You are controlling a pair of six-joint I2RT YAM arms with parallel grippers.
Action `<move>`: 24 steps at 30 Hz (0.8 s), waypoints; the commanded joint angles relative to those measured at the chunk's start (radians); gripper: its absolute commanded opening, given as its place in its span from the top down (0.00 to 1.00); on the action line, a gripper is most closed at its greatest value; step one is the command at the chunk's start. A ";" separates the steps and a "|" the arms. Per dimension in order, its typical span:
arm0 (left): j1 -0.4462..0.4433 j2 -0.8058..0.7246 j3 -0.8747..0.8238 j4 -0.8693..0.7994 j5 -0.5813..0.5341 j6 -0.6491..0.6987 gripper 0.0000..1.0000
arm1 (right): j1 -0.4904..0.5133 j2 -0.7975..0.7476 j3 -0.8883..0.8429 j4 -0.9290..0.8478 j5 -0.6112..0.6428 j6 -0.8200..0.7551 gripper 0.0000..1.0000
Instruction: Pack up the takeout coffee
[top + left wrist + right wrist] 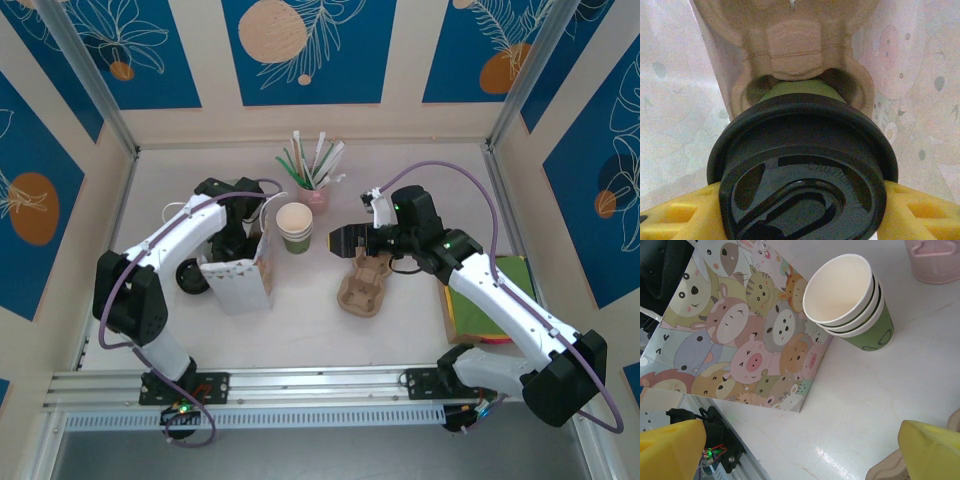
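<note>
Takeout coffee pinched at lid rim by left claw, inside cartoon-print bag; cup's long axis pointed away from claw, base seated toward pulp carrier socket. Right claw spread, nothing held, near stacked cups

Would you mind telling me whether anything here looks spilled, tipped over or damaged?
Nothing stands out. The paper bag, the stack of green cups and the pink cup of straws all stand upright, the black lid on the takeout coffee looks seated, and no spill shows on the table.
</note>
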 commanded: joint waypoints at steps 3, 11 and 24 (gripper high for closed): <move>0.011 0.075 -0.051 0.042 -0.057 0.016 0.42 | -0.001 -0.013 -0.006 -0.010 -0.033 0.004 0.01; 0.011 0.065 -0.032 0.022 -0.058 0.013 0.37 | -0.001 -0.013 -0.007 -0.007 -0.033 0.005 0.01; 0.011 0.050 -0.020 0.004 -0.061 0.011 0.31 | -0.001 -0.011 -0.007 -0.001 -0.036 0.006 0.01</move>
